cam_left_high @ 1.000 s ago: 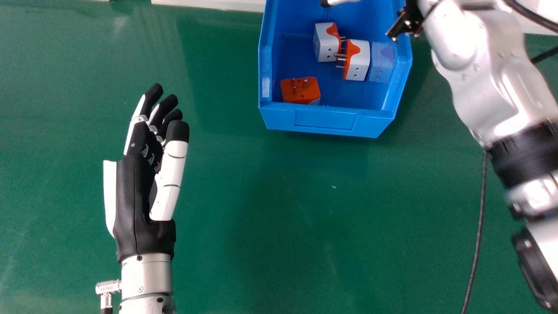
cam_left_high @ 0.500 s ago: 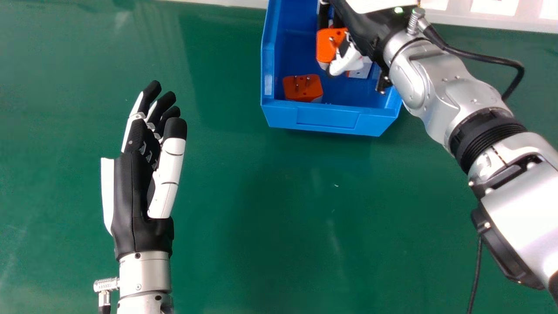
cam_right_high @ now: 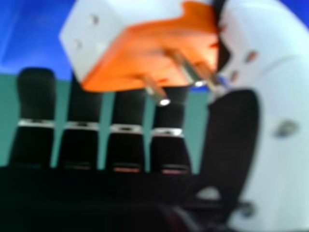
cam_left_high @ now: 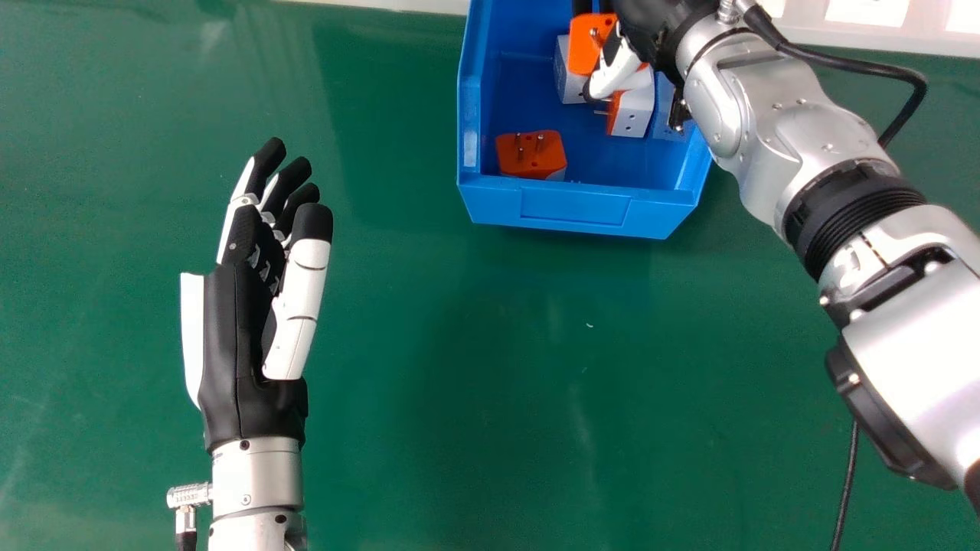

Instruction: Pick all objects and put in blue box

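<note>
Hanging over the blue plastic box [cam_left_high: 578, 205] at the top centre of the head view, the black and white right hand [cam_left_high: 614, 74] has its fingers partly closed. An orange and white plug adapter with metal pins [cam_left_high: 586, 47] is held between those fingers and the thumb. Inside the box, a partly hidden white adapter [cam_left_high: 567, 79] shows just left of the thumb, and a white and orange adapter [cam_left_high: 633, 115] just below it. Farther down, near the box's lower left corner, an orange-faced adapter [cam_left_high: 530, 153] sits pins up. The black and white left hand [cam_left_high: 237, 329] is at the left of the frame, fingers extended, above the green tabletop [cam_left_high: 475, 367], well apart from the box.
</note>
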